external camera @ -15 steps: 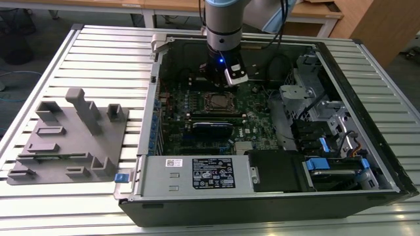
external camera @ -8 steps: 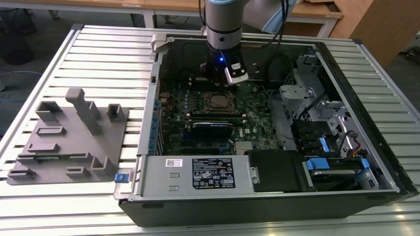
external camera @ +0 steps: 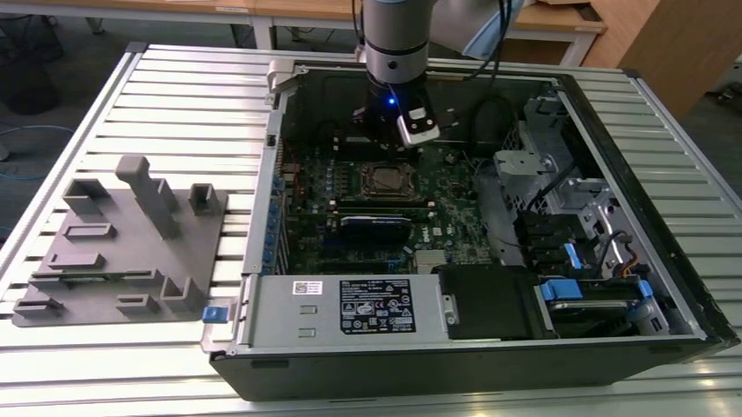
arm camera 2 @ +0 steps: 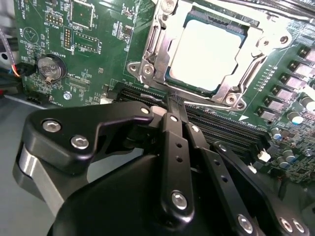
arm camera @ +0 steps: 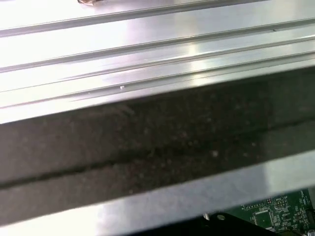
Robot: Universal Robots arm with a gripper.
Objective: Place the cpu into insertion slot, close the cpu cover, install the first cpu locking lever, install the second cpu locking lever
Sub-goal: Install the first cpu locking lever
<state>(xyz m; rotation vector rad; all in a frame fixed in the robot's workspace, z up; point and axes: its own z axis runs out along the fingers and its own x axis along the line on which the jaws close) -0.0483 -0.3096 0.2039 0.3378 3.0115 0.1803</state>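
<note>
cpu seated in insertion slot, cpu cover down around it | gripper just beside socket, fingers clenched, empty | risk: fingers snagging memory slots, cover lifting before levers lock

My gripper is matt black metal or plastic with bright steel screw heads. The cpu shows a smooth, dull silver metal top, framed by the shinier bare-metal cpu cover on glossy green circuit board. The desk is ribbed, brushed aluminium.
</note>
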